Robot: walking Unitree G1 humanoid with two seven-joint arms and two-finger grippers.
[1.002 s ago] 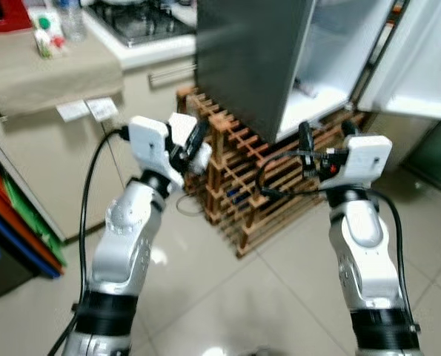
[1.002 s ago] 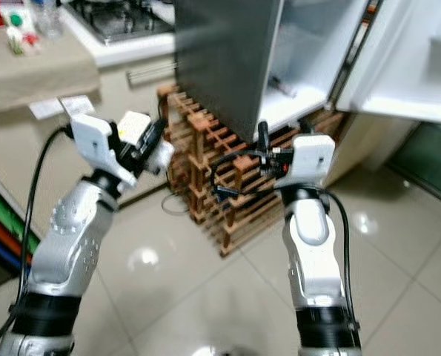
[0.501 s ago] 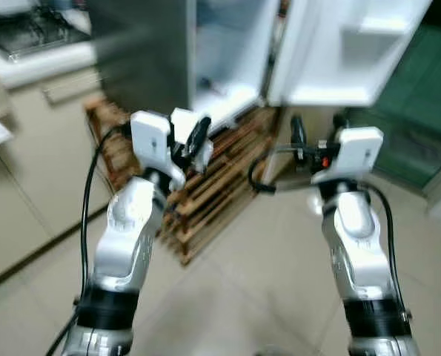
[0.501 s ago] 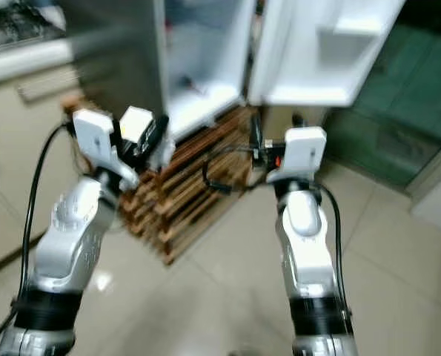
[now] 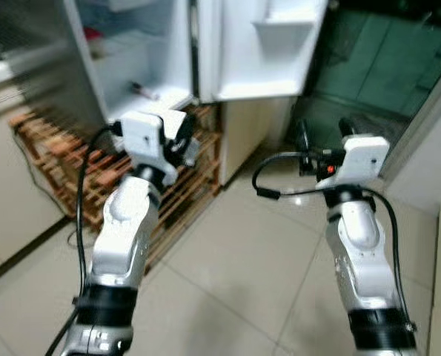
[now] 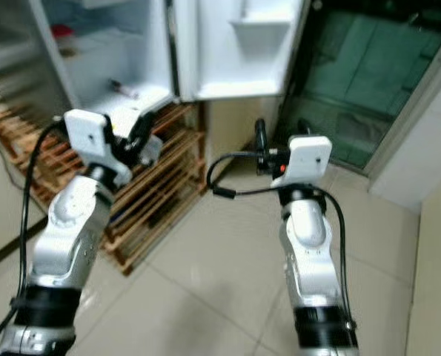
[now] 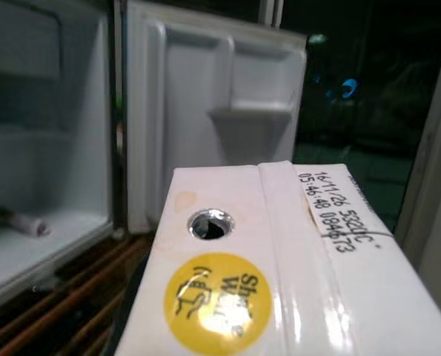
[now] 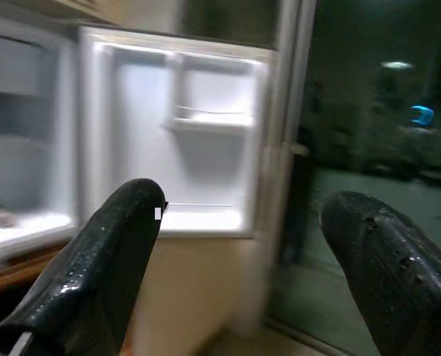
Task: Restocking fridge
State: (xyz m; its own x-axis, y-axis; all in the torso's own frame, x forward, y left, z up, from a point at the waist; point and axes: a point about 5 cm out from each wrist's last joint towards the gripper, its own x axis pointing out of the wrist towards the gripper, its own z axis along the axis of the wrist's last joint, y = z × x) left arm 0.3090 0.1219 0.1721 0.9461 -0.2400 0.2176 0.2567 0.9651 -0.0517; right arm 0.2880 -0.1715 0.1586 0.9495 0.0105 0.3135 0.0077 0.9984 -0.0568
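Observation:
My left gripper (image 5: 180, 144) is shut on a white carton (image 7: 259, 273) with a yellow sticker and a printed date on top, held at chest height. Ahead of it to the left stands the open fridge (image 5: 135, 55), its white door (image 5: 259, 46) swung wide with bare door shelves. A small tube (image 5: 142, 90) lies on the fridge's lower shelf and a red item (image 5: 92, 33) sits higher up. My right gripper (image 5: 324, 133) is raised to the right of the door, open, with nothing between its fingers (image 8: 113, 263).
A wooden slatted rack (image 5: 53, 152) sits on the floor under and in front of the fridge. Pale floor tiles (image 5: 235, 274) spread out before me. A dark green glass door (image 5: 387, 67) stands at the right, a white wall (image 5: 428, 170) beside it.
The camera has swung right: the counter and stove have left the picture and the open fridge and door now lie ahead. Both arms keep the same pose, carton still held.

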